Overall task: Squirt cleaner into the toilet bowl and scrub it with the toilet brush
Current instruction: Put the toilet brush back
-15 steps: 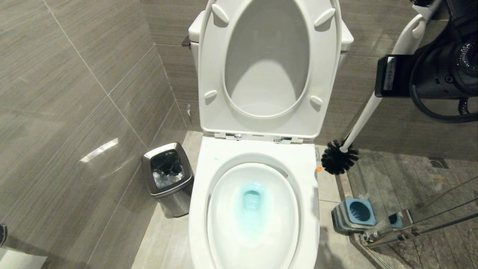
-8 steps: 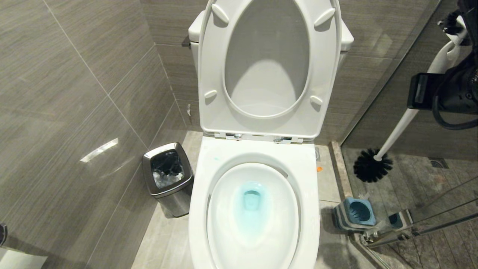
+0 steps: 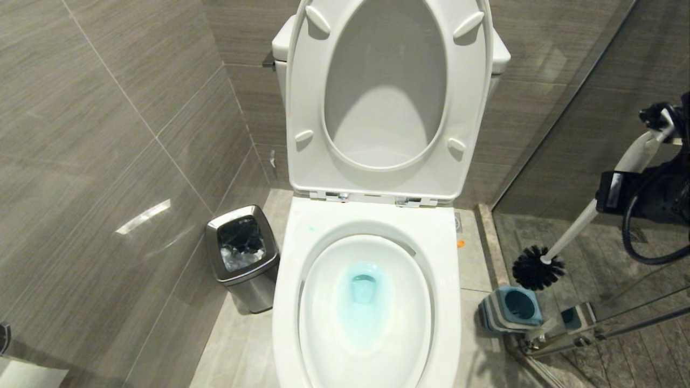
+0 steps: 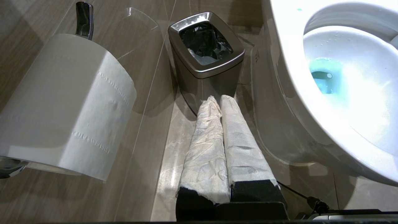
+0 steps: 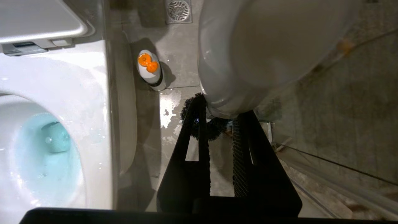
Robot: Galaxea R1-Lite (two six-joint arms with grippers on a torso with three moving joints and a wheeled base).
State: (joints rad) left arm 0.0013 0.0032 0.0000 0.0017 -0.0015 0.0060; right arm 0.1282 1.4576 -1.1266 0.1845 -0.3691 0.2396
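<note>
Head view: right hand (image 3: pixel 620 191) clamped on the toilet brush (image 3: pixel 539 267) above its holder (image 3: pixel 512 307); a tilted brush could miss, dripping on the floor

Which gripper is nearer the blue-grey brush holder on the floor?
Right. The right gripper holds the toilet brush just above the brush holder. The left gripper is across the toilet bowl, beside the steel bin.
</note>
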